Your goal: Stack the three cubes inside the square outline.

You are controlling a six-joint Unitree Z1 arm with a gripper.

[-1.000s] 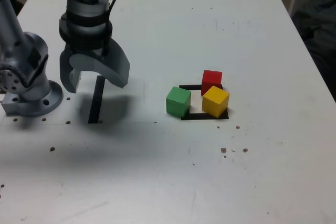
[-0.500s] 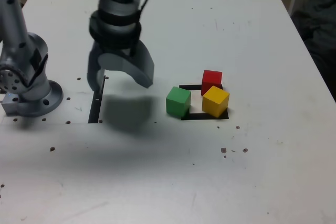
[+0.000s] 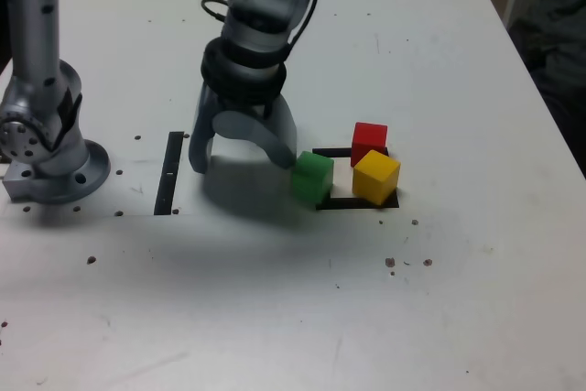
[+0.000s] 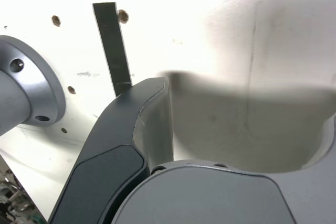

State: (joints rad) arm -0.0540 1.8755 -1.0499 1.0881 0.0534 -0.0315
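In the exterior view the green cube sits on the left side of the square outline. The red cube rests on the outline's far right corner and the yellow cube on its near right corner. All three lie on the table, none on top of another. My gripper stands open and empty just left of the green cube, low over the table. One finger is very close to that cube; I cannot tell whether it touches. The wrist view shows a dark finger and no cubes.
A straight black strip lies on the white table left of the gripper. The arm's round metal base stands at the exterior view's left edge. Small dark specks dot the table.
The gripper has swung from over the black strip toward the exterior view's right, ending beside the green cube. It stayed open. The cubes have not moved.
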